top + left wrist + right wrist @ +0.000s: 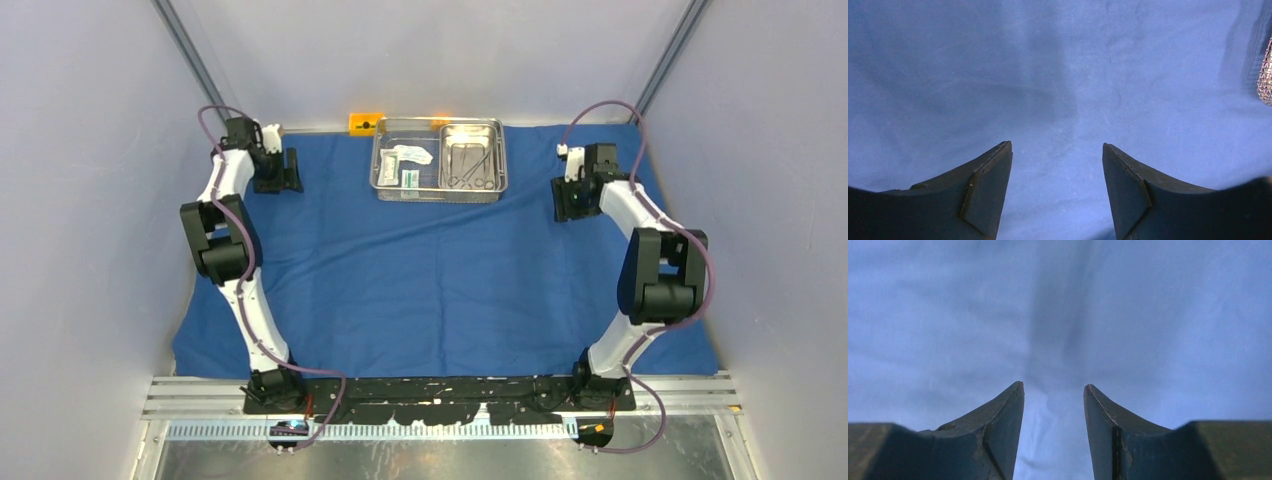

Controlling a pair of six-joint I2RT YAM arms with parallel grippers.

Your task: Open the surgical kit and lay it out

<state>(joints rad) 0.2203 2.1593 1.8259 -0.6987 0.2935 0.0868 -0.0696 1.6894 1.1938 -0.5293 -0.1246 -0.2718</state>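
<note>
Blue cloth wrap (430,290) lies spread flat on the tabletop. The steel mesh basket (440,195) sits at its far edge, centre, with white-green packets (408,165) in the left half and the solid steel tray (462,150) in the right. Left tool (1055,147) is over the cloth far-left, jaws wide apart and empty; right tool (1054,385) is far-right, jaws apart but narrower, gripping nothing.
</note>
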